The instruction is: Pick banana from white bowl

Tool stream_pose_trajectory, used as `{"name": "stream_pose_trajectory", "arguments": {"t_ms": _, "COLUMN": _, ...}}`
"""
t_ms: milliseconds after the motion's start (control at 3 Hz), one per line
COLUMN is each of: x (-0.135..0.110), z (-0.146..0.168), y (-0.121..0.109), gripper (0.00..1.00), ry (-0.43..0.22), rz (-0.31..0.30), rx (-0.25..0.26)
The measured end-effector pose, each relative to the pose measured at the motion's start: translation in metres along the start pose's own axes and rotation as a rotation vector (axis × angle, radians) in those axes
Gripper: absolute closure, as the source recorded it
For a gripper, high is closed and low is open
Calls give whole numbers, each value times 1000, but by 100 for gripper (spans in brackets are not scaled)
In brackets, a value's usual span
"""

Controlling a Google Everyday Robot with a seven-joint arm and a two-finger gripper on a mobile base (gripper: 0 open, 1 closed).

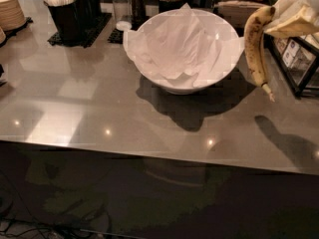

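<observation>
nearest me, the grey counter (75,108) with light glare; at lower right of frame, a thin shadow (284,143) lying on it. mid-frame, the white bowl (172,86), lined with crumpled paper (179,49). i see no fruit in it. the banana (255,49) hangs right of the bowl, clear of the rim and off the counter, tip down. the gripper (279,16) sits at the upper right edge, closed on the banana's top end and carrying it. beyond: a black caddy (70,14) of utensils, shakers (129,1), tan plates (10,14) at upper left, a wire rack (299,68) at right. my read: the pick is essentially done, fruit out of the bowl. what's left is holding it secure; the grip is on one end only, so it could swing.
</observation>
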State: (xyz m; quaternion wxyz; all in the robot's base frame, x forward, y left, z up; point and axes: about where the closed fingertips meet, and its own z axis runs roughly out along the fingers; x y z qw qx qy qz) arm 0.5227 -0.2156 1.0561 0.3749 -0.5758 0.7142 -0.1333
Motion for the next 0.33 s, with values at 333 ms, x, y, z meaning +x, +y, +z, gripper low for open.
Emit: {"name": "stream_pose_trajectory", "arguments": {"t_ms": 333, "x": 7, "z": 21, "y": 11, "gripper": 100, "ry": -87, "rz": 43, "rx": -63}}
